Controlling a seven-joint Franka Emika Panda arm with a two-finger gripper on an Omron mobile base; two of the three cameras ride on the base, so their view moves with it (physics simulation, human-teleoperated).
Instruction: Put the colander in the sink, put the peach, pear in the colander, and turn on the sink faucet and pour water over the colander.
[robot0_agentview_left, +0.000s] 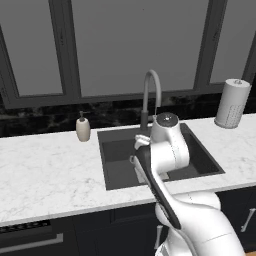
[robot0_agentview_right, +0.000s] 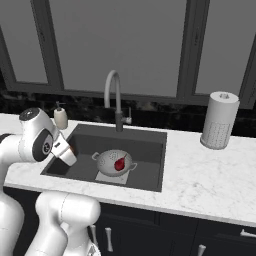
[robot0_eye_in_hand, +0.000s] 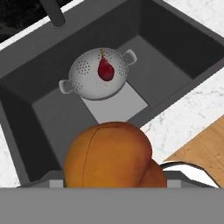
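Nearest to us, the peach (robot0_eye_in_hand: 109, 155) sits large at the bottom of the hand view, held in the gripper (robot0_agentview_right: 70, 152); we cannot see the fingertips themselves behind it. We see the gripper above the sink's (robot0_agentview_right: 150, 137) left edge in the right base view. Down in the sink, the colander (robot0_eye_in_hand: 97, 72) rests on the light patch of the floor, toward the faucet (robot0_agentview_right: 114, 97) side, with the pear (robot0_eye_in_hand: 105, 70) lying inside it. On the counter (robot0_agentview_right: 210, 175) we find a soap bottle (robot0_agentview_right: 60, 117) left of the sink and a paper-towel roll (robot0_agentview_right: 219, 120) near the right back edge. We can read no writing anywhere.
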